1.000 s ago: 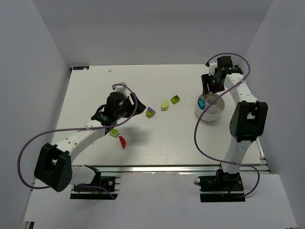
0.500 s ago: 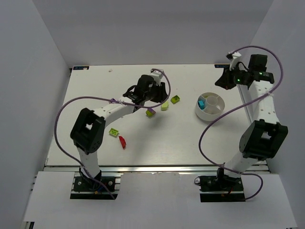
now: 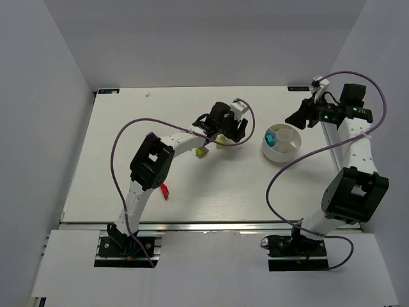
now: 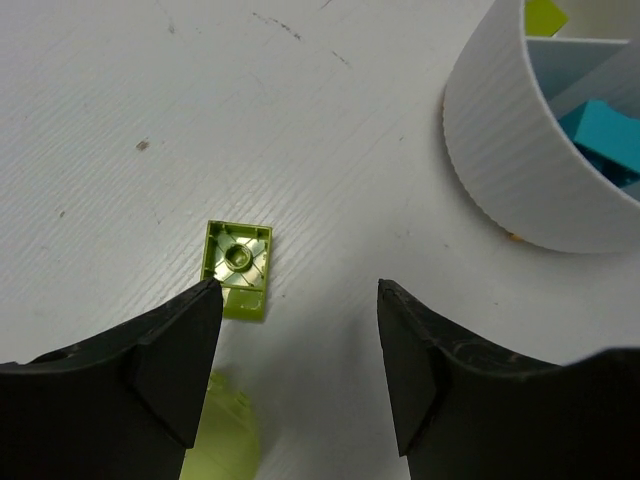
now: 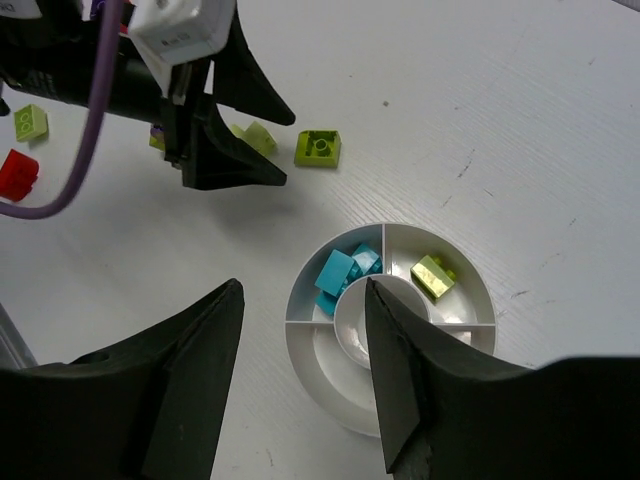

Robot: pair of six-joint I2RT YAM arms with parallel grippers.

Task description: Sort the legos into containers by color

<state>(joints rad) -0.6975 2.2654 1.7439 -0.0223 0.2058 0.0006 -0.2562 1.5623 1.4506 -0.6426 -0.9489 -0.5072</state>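
Note:
The white divided bowl (image 3: 271, 153) holds cyan bricks (image 5: 345, 275) in one wedge and a lime brick (image 5: 432, 275) in another. My left gripper (image 3: 235, 131) is open and empty, low over the table just left of the bowl. An upside-down lime brick (image 4: 238, 268) lies by its left fingertip, and a second lime brick (image 4: 225, 430) lies blurred beneath that finger. My right gripper (image 3: 295, 119) is open and empty, hovering above the bowl (image 5: 330, 375). A lime-and-purple brick (image 3: 201, 151) and a red brick (image 3: 164, 190) lie farther left.
The bowl's ribbed wall (image 4: 500, 150) stands close to the right of my left gripper (image 4: 300, 290). Another lime brick (image 5: 30, 122) lies near the red one (image 5: 18, 172). White walls enclose the table on three sides. Purple cables loop off both arms.
My left arm has swung right, from the lime-and-purple brick to the lime bricks beside the bowl. My right gripper has risen away from the bowl.

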